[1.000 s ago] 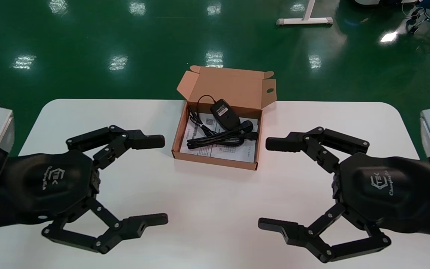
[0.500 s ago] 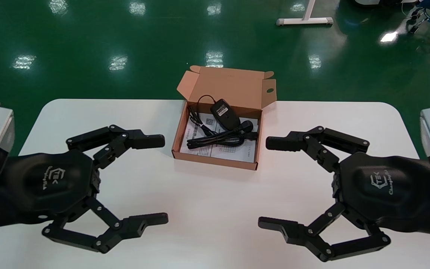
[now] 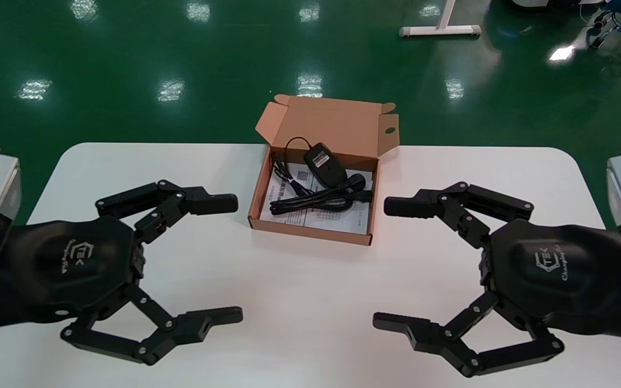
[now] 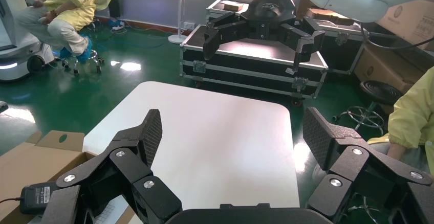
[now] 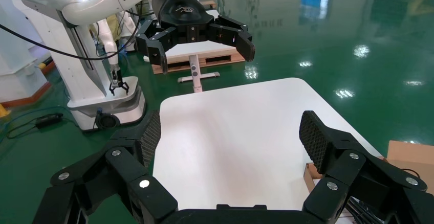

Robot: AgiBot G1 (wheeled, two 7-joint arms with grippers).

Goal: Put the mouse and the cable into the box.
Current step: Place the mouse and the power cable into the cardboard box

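**Mouse and cable lie inside box, both grippers empty**

The mouse point(image 3: 324, 163) and bundled cable point(image 3: 316, 200) are seen lying in the open box point(image 3: 310, 233) on the table point(image 3: 310, 302). The left gripper point(image 3: 232, 258) and right gripper point(image 3: 386, 264) are held spread wide and empty, 1 on each side of the box. The mouse is judged light, rigid and slick, best gripped across its sides. The cable is judged limp, best taken mid-bundle.
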